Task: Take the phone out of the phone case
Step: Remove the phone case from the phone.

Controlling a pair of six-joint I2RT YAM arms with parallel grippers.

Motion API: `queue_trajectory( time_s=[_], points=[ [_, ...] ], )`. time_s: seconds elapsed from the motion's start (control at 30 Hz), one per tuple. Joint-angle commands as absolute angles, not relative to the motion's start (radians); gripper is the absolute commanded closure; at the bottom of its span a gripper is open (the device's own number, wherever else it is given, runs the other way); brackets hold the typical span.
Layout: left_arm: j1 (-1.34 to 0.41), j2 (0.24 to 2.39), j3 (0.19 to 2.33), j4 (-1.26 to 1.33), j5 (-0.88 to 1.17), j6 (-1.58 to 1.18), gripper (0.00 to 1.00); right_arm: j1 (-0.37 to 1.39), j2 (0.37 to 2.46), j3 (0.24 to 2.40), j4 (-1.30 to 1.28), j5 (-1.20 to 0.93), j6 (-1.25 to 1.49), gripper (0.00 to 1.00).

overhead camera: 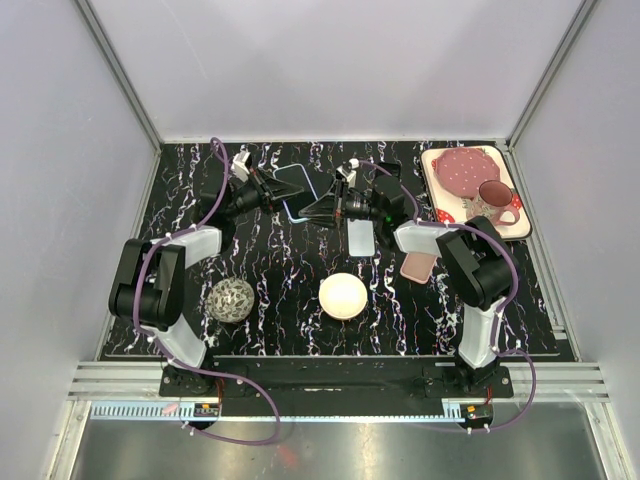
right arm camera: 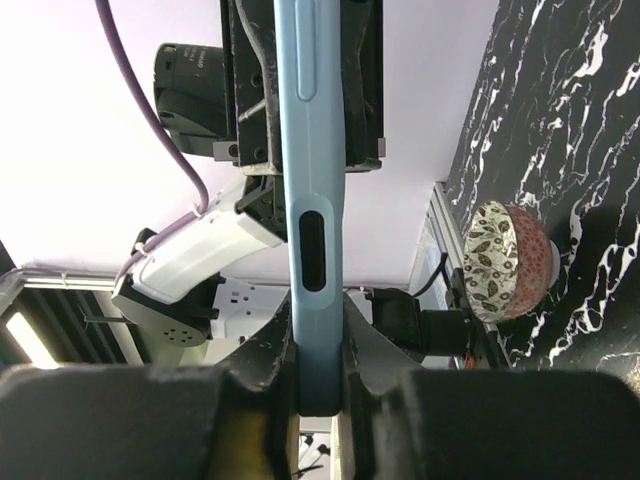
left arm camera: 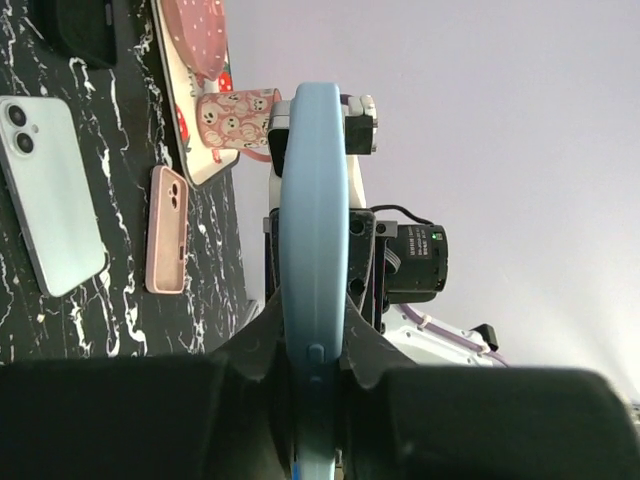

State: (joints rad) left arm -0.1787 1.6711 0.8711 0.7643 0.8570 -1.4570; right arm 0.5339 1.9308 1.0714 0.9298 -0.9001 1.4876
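A blue phone case [overhead camera: 297, 185] is held off the table between both arms at the back centre. In the top view a dark face fills its blue rim, which looks like the phone still in it. My left gripper [overhead camera: 279, 193] is shut on the case's left end. In the left wrist view the case [left arm camera: 313, 230] stands edge-on with my left gripper [left arm camera: 314, 365] pinching it from both sides. My right gripper [overhead camera: 316, 208] is shut on the opposite end. The right wrist view shows the case [right arm camera: 312, 150] edge-on, clamped in my right gripper [right arm camera: 320, 375].
On the black marbled table lie a pale phone [overhead camera: 361, 238] and a pink case [overhead camera: 418, 265]. A tray [overhead camera: 437, 160] with a patterned mug [overhead camera: 497, 197] stands at the back right. In front sit a patterned bowl [overhead camera: 232, 300] and a cream bowl [overhead camera: 343, 296].
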Motion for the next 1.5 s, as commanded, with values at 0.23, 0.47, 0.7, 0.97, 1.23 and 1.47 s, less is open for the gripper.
queue_trajectory(
  time_s=[0.23, 0.47, 0.7, 0.97, 1.23, 1.47],
  points=[
    [-0.178, 1.671, 0.884, 1.207, 0.809, -1.693, 1.0, 0.538, 1.824, 1.037, 0.937, -0.829, 1.433, 0.44],
    [-0.156, 1.637, 0.859, 1.186, 0.801, -1.677, 1.0, 0.537, 1.845, 0.974, 1.195, -0.762, 1.608, 0.54],
    [-0.153, 1.631, 0.861, 1.158, 0.805, -1.658, 1.0, 0.537, 1.76, 0.965, 1.082, -0.706, 1.556, 0.63],
    [-0.155, 1.629, 0.85, 1.17, 0.81, -1.66, 1.0, 0.531, 1.724, 0.963, 1.002, -0.667, 1.514, 0.71],
    [-0.152, 1.629, 0.847, 1.172, 0.819, -1.655, 1.0, 0.526, 1.718, 0.959, 0.979, -0.634, 1.513, 0.68],
    [-0.149, 1.62, 0.847, 1.177, 0.822, -1.655, 1.0, 0.515, 1.697, 0.959, 0.948, -0.603, 1.506, 0.68]
  ],
)
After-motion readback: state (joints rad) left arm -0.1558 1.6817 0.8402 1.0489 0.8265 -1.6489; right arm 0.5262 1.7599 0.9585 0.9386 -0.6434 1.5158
